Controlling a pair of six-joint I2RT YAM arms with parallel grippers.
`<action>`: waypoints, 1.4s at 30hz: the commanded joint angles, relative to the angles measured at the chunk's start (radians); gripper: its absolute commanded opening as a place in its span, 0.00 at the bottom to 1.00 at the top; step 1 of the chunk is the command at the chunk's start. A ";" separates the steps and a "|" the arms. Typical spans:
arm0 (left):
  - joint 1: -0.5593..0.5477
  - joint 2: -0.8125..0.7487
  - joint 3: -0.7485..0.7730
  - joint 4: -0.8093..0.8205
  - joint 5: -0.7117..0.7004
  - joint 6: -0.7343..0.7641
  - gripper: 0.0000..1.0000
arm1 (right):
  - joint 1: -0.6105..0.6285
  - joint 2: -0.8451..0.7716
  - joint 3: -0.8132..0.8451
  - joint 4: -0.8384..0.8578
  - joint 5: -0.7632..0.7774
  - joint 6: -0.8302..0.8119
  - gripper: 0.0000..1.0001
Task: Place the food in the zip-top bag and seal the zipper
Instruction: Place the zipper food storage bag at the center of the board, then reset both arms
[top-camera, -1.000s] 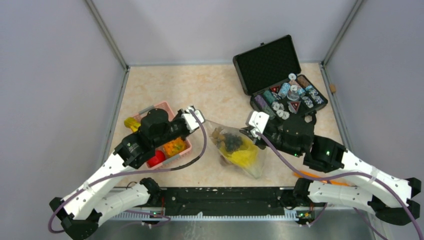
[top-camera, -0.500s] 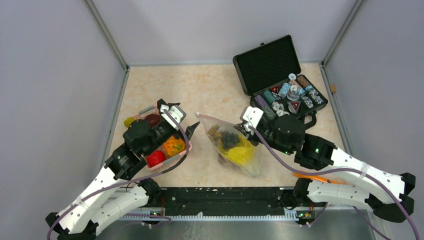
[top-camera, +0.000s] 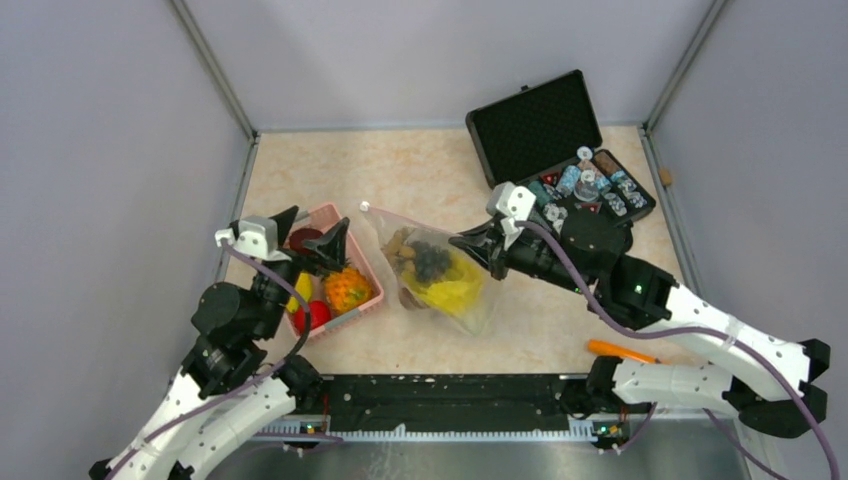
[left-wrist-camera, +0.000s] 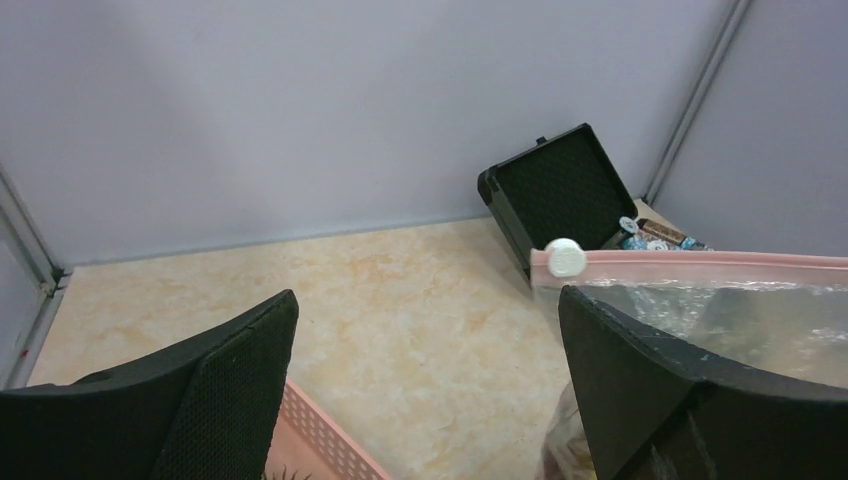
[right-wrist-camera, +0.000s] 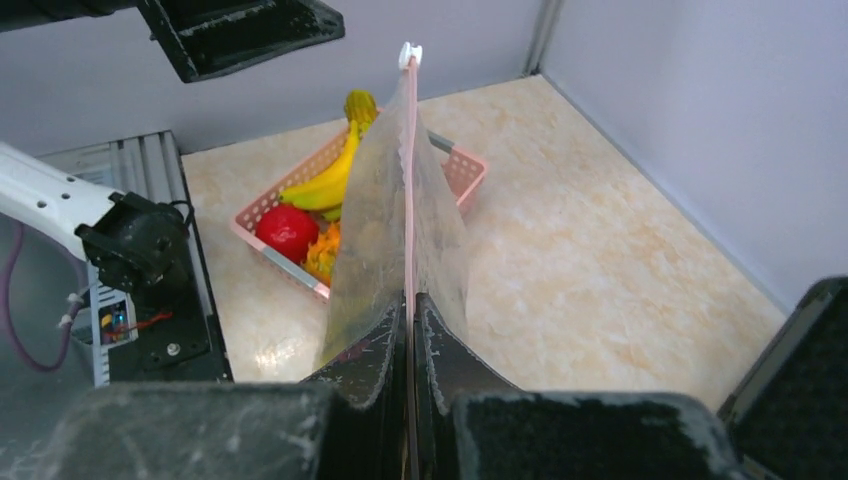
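Okay, near edge first: an orange object (top-camera: 620, 350) lies on the table (top-camera: 320, 175) by the right arm's base.

The left gripper (top-camera: 308, 232) hangs over the pink basket (top-camera: 371, 278). Its jaws are spread wide with nothing between them. In the left wrist view bare table, the basket's edge, the bag's end and the open black case show past the fingers (left-wrist-camera: 240, 390).

The basket sits on the left side of the table and holds an orange piece (top-camera: 348, 288), a red piece (top-camera: 318, 313) and a yellow banana (top-camera: 303, 290). A dark red piece (top-camera: 305, 238) sits at the far end, partly hidden by the gripper.

The zip-top bag (top-camera: 440, 290) is at mid table, just right of the basket. Its body sags toward the table and its mouth edge is lifted. Inside it are a dark grape bunch (top-camera: 430, 260), a yellow piece (top-camera: 455, 282) and a brown ball (top-camera: 400, 245).

The right gripper (top-camera: 462, 240) is clamped tight on the right end of the zipper (top-camera: 410, 222). In the right wrist view the pink strip runs straight out from between the closed fingers (right-wrist-camera: 440, 350). A white slider (top-camera: 365, 207) sits at the strip's free end, near the left gripper but not touching it. I cannot tell whether the zipper is fully sealed.

Far right, an open black case (top-camera: 535, 125) holds small assorted items (top-camera: 590, 185).
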 joint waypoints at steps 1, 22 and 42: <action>0.001 0.029 0.047 -0.041 -0.034 -0.056 0.99 | -0.014 -0.111 -0.055 0.090 0.150 0.096 0.00; 0.001 0.248 0.078 -0.145 -0.037 -0.353 0.99 | -0.368 -0.274 -0.259 -0.087 0.345 0.230 0.79; 0.008 0.560 0.278 -0.482 -0.372 -0.511 0.99 | -1.061 -0.268 -0.384 -0.077 -0.090 0.524 0.91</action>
